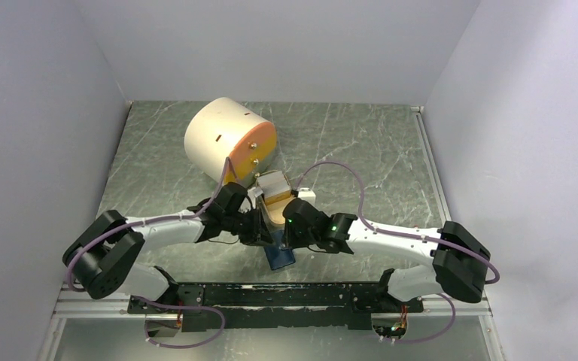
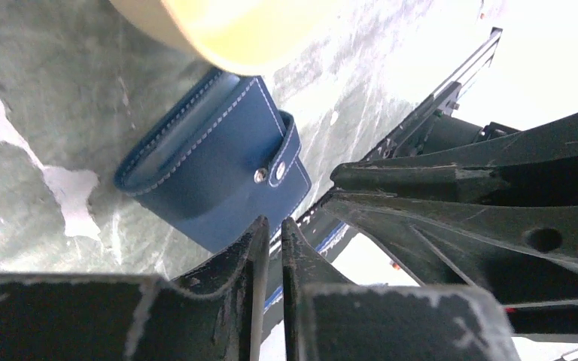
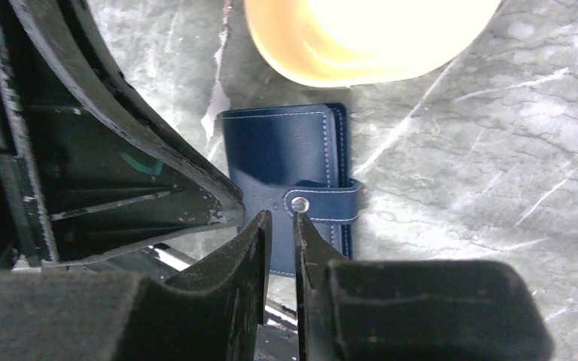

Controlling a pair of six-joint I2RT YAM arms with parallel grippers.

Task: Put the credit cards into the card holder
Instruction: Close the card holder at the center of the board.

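The card holder (image 1: 280, 258) lies folded shut on the table near the front edge, a dark blue wallet (image 3: 278, 154) with its tab unsnapped. In the left wrist view the card holder (image 2: 211, 165) sits just beyond my fingertips. The credit cards (image 1: 272, 183), a whitish-grey stack, rest at the far end of a tan dish (image 1: 275, 204). My left gripper (image 1: 260, 226) (image 2: 273, 223) hovers above the wallet, shut and empty. Tip to tip with it, my right gripper (image 1: 283, 226) (image 3: 281, 216) hangs over the tab's snap, its jaws a narrow slit apart with nothing between them.
A big cream cylinder (image 1: 222, 139) with an orange face stands behind the dish. The tan dish (image 3: 361, 37) sits just beyond the wallet. The black base rail (image 1: 271, 297) runs along the table's near edge. Grey walls close in both sides and the back.
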